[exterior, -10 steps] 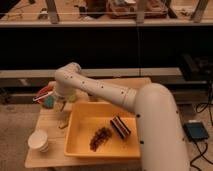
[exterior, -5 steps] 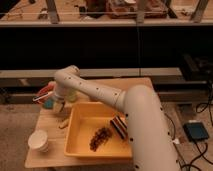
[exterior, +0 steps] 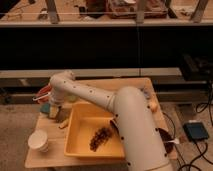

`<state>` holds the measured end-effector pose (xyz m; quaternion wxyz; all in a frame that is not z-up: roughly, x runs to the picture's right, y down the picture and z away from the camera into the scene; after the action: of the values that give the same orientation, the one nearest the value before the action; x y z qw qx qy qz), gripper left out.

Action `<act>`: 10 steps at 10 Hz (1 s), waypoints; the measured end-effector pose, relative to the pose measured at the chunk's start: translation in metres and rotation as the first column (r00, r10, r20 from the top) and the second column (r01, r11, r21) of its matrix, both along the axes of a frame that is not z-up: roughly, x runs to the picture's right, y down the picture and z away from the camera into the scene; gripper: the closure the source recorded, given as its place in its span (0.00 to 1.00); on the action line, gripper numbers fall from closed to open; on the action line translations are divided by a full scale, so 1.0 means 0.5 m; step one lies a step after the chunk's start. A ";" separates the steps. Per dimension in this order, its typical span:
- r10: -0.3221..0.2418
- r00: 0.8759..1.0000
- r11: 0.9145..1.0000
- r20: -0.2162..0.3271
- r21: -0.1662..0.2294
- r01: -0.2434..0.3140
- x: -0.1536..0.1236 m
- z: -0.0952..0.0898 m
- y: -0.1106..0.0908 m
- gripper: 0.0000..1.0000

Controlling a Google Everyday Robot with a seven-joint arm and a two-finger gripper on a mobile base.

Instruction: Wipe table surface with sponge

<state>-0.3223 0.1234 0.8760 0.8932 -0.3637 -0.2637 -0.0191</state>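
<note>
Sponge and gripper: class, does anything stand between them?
Nothing visible does. The gripper hangs right beside the sponge on the table; the yellow tub lies off to one side of both.

The light tan wooden tabletop shows faint plank lines around the bright yellow rectangular plastic tub, which holds a dark brown speckled heap. Left of the tub, the cream robot arm, marked with a row of small dark dots, ends in a pale gripper beside the small flat teal-green sponge. Also left of the tub are a small pale yellow lump, a white paper cup and something red.
</note>
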 end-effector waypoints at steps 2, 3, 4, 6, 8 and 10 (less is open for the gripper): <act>-0.002 1.000 1.000 -0.017 -0.012 0.002 0.003 0.011 0.014 0.77; -0.005 1.000 1.000 -0.021 -0.015 0.005 0.005 0.010 0.014 0.77; -0.009 1.000 1.000 -0.025 -0.017 0.008 0.007 0.007 0.014 0.77; -0.011 0.999 1.000 -0.030 -0.017 0.011 0.011 0.001 0.010 0.77; -0.012 0.999 1.000 -0.034 -0.014 0.011 0.019 -0.012 -0.001 0.77; -0.018 0.999 1.000 -0.033 -0.014 0.018 0.022 -0.025 -0.006 0.77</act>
<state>-0.3114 0.1204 0.8637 0.8948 -0.3724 -0.2455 -0.0192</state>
